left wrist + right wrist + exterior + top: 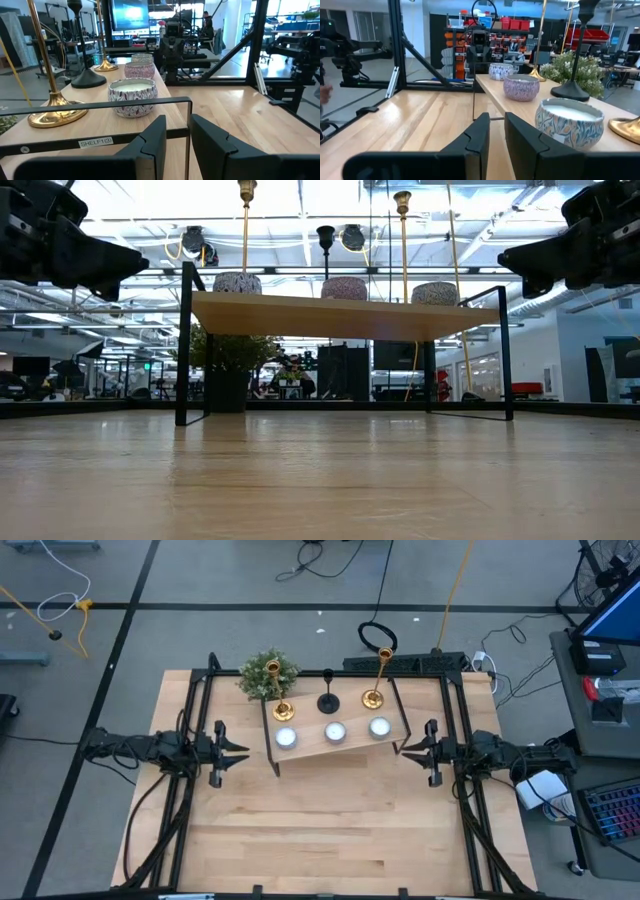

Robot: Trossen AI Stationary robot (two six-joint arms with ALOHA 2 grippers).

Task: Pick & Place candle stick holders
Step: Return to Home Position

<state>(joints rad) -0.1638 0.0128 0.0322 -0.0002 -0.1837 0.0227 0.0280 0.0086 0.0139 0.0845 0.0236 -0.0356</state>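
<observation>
Three candle stick holders stand upright on their round bases along the back of a raised wooden shelf [310, 749]: a gold one [281, 708] at the left, a black one [328, 702] in the middle, a gold one [374, 696] at the right. My left gripper [238, 752] hovers off the shelf's left end and my right gripper [406, 750] off its right end. Both are empty, fingers a narrow gap apart, pointing at the shelf. The left wrist view [178, 122] shows the near gold base [55, 114] and the black base [87, 78].
Three patterned candle tins [286, 737] [334, 732] [379, 727] stand along the shelf's front edge. A bushy green plant [268, 675] stands behind the left gold holder. Black frame rails [190, 720] run along the table's sides. Bare tabletop [330, 830] lies near the front.
</observation>
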